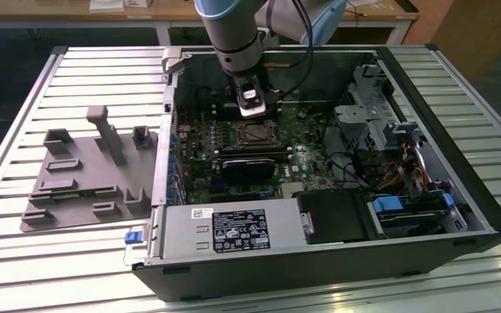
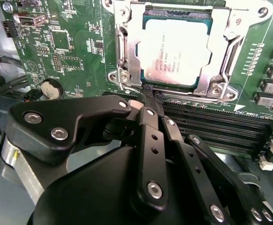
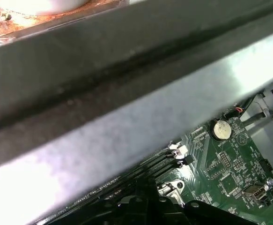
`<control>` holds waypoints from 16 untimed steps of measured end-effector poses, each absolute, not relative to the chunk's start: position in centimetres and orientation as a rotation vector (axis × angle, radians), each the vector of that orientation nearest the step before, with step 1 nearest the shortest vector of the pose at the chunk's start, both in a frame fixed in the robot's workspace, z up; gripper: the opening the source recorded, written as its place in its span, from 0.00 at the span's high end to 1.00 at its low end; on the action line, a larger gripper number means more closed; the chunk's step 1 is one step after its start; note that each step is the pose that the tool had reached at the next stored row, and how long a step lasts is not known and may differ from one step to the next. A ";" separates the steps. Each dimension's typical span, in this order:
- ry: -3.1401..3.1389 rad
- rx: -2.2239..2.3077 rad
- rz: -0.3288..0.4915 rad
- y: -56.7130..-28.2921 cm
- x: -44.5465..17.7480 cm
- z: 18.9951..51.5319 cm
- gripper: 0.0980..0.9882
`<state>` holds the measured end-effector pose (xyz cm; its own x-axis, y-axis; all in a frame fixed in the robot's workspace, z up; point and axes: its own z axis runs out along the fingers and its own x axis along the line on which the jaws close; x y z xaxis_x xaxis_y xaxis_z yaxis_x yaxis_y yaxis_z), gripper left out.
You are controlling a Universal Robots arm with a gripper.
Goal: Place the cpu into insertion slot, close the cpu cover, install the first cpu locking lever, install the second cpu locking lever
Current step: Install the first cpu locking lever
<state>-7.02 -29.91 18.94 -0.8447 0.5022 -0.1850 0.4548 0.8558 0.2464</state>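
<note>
Noted the chip (image 2: 176, 47) lying flat in the socket (image 1: 237, 134), framed by the cover (image 2: 132, 54), which looks folded down over its edges in the second wrist view. Found the hand (image 2: 151, 96) pinched fully shut, gripping nothing visible, tips at the cover's near edge and just beside the memory slots (image 2: 211, 126); cannot tell whether actually touching metal. Spotted thin lever rods (image 2: 121, 47) along two sides of the cover; cannot tell whether hooked. In the exterior view, saw the hand standing upright over the socket, inside the open computer case (image 1: 320, 261) on the slatted desk (image 1: 24, 267). Risks, judged from here: skidding off a thin rod under a sideways push, then scraping the green board (image 2: 75, 42) or the memory slots right beside the tips; spring-back of a half-hooked lever, leaving the cover loose; bearing down off-centre on the cover, loading the chip unevenly and bending contacts underneath. Most worth watching: the narrow contact patch offered by the shut tips.
</note>
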 end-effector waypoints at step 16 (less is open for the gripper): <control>2.787 0.735 0.316 -29.9 -7.0 19.0 0.99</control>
